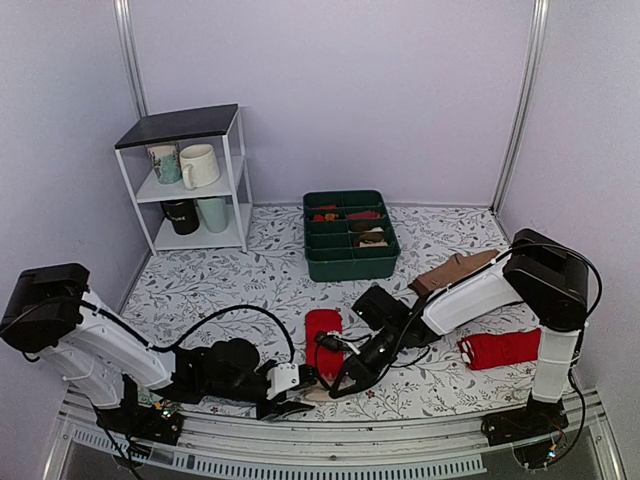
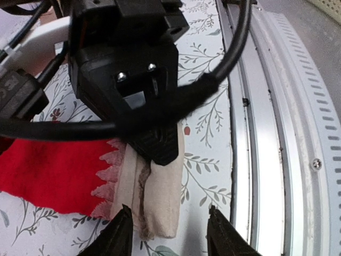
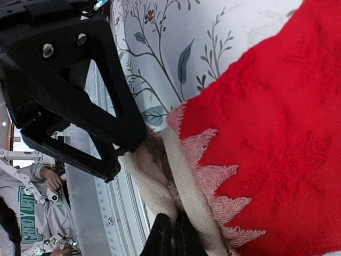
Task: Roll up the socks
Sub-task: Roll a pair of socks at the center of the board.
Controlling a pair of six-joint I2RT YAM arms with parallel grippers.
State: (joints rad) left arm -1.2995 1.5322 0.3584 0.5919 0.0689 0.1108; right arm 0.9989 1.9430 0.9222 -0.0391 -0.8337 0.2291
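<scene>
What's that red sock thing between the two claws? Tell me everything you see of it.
The socks are bright red knit with a pale beige end, joined along a pink zigzag edge. They lie flat on the floral table, beige end toward the near edge. The right gripper pinches that beige end, where the layers look bunched; the left gripper stands open around it.
</scene>
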